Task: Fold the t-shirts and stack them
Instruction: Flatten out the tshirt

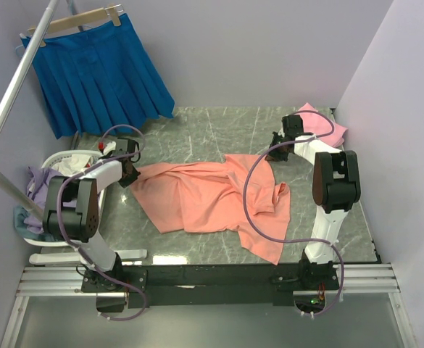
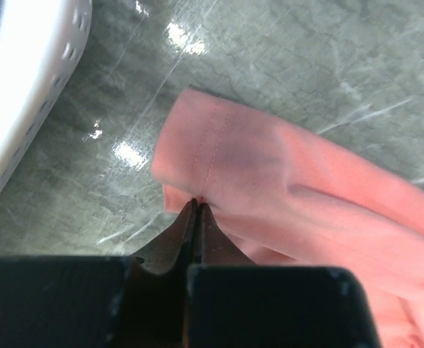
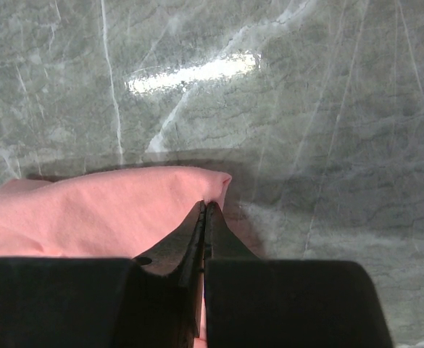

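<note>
The salmon-orange t-shirt (image 1: 212,199) lies crumpled across the middle of the marble table. My left gripper (image 1: 130,174) is shut on its left end, pinching the hemmed sleeve edge (image 2: 212,156) just above the table. My right gripper (image 1: 275,154) is shut on a corner of the same shirt (image 3: 110,210) at its far right end, held low over the table. The lighter pink t-shirt (image 1: 320,123) lies folded at the far right corner, behind the right arm.
A white laundry basket (image 1: 59,170) with clothes stands at the left edge, close to my left gripper; its rim shows in the left wrist view (image 2: 30,80). A blue pleated skirt (image 1: 103,72) hangs on a hanger at the back left. Walls close in on both sides.
</note>
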`<state>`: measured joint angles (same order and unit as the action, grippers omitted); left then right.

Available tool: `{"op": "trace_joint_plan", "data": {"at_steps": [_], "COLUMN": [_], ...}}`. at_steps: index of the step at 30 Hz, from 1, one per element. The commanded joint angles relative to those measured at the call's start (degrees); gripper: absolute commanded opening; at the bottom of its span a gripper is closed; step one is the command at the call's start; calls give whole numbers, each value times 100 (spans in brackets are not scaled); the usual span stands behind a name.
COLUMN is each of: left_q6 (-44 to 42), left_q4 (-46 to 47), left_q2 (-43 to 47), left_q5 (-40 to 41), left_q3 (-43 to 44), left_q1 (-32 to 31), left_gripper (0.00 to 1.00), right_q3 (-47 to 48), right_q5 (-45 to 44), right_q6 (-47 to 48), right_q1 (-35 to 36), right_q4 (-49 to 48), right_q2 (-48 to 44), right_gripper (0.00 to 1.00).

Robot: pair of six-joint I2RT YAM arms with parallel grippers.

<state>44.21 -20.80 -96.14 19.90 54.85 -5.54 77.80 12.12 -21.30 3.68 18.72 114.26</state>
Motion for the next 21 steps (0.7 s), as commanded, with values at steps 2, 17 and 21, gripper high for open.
{"op": "trace_joint_plan", "data": {"at_steps": [2, 17, 21], "left_q6": [-17, -202, -158], "left_q4": [-20, -144, -127], "left_q2": [674, 826, 658], "left_q5": [-12, -329, -434], "left_q3": [104, 763, 975], "left_q1": [27, 44, 97], "left_gripper": [1, 1, 1], "right_q3": [183, 323, 298], "right_q5": [124, 141, 300], "right_q6": [117, 179, 170], "right_q1": [-34, -52, -43], "right_q4": [-105, -211, -272], "right_q2": [-395, -870, -1019], "right_gripper": [0, 0, 0]}}
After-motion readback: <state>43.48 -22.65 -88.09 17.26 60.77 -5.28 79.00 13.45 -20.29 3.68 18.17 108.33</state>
